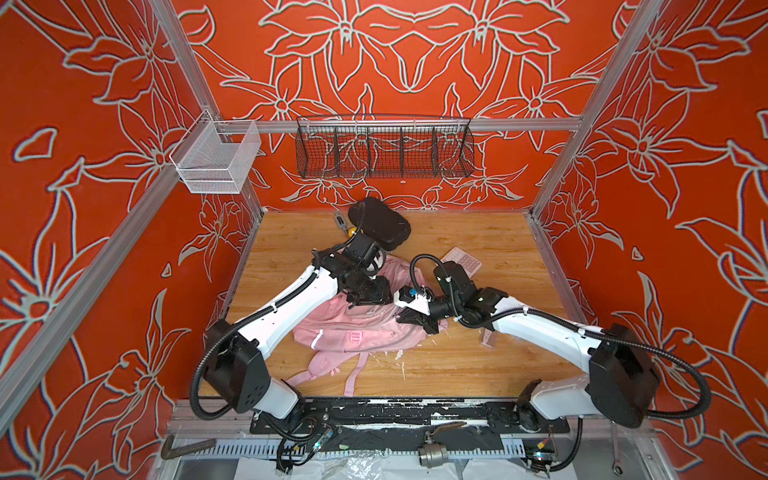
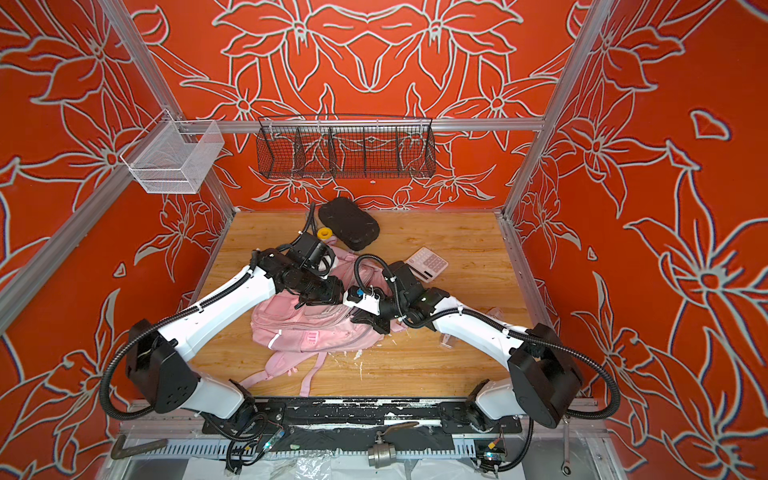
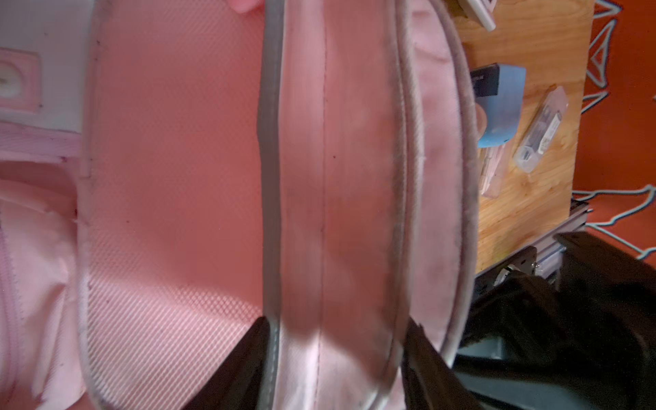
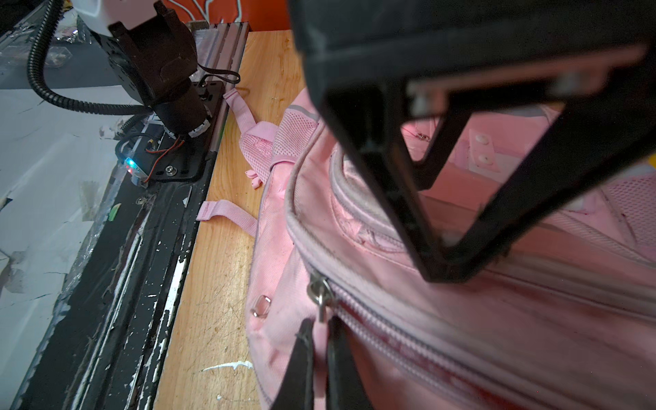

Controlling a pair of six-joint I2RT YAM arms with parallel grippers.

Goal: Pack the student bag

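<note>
A wooden worktop (image 1: 498, 232) stands inside a red, flower-patterned enclosure, seen from above in both top views. The student bag (image 1: 353, 328), a pale pink backpack, lies flat at the middle of the worktop, with its straps trailing toward the robot's base. Two white-and-black arms lean in from either side and meet over it.

The left hand (image 3: 337, 355) is low over the bag's upper part. Its fingers are released and stand apart, and a band of pink fabric edged in grey piping lies between them, not squeezed. The right hand (image 4: 319, 330) sits at the bag's right edge, clenched, and appears to pinch the small metal zip pull (image 4: 321, 298) of a long zip.

Packing looks unfinished, because several things lie outside the bag. A black case (image 1: 379, 223) rests just beyond the bag's far end, with a yellow roll (image 2: 324, 233) beside it. A pale calculator (image 2: 427, 264) lies near the bag's far right. A clear packet (image 1: 488, 338) sits partly under the right arm. Whether anything is inside the bag cannot be told.
</note>
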